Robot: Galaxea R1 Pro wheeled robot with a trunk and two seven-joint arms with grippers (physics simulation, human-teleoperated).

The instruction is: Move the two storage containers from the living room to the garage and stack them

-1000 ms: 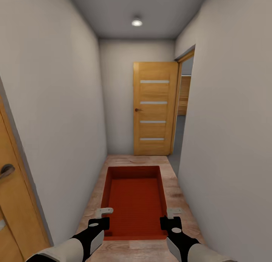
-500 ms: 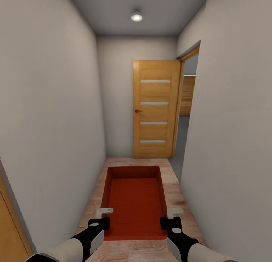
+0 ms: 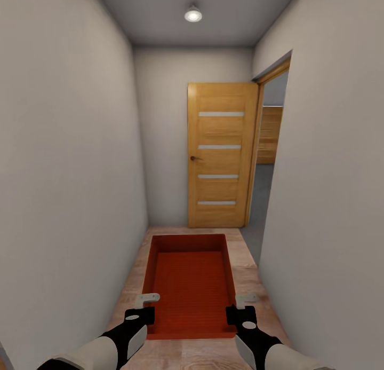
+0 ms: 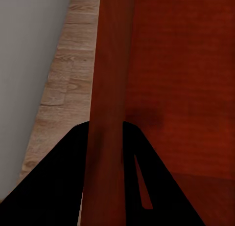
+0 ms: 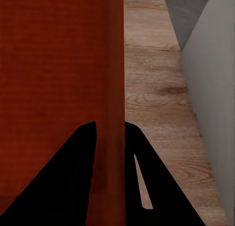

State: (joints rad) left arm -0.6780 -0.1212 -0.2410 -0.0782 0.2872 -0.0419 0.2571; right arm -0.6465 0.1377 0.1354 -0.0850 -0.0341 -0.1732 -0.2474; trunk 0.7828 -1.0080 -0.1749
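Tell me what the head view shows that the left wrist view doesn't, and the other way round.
Head view alone: the wooden door at the hallway's end, the ceiling light, an open doorway on the right, and the right gripper. Left wrist view alone: a close look at the black fingers straddling the container wall. Both share the storage container, the left gripper, the wood-plank floor and the grey wall.

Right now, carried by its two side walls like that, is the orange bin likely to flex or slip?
Probably stiff: the storage container hangs level, its walls straight. It looks light, being empty. Slip risk seems moderate; each tool, left and right, pinches only a thin smooth wall.
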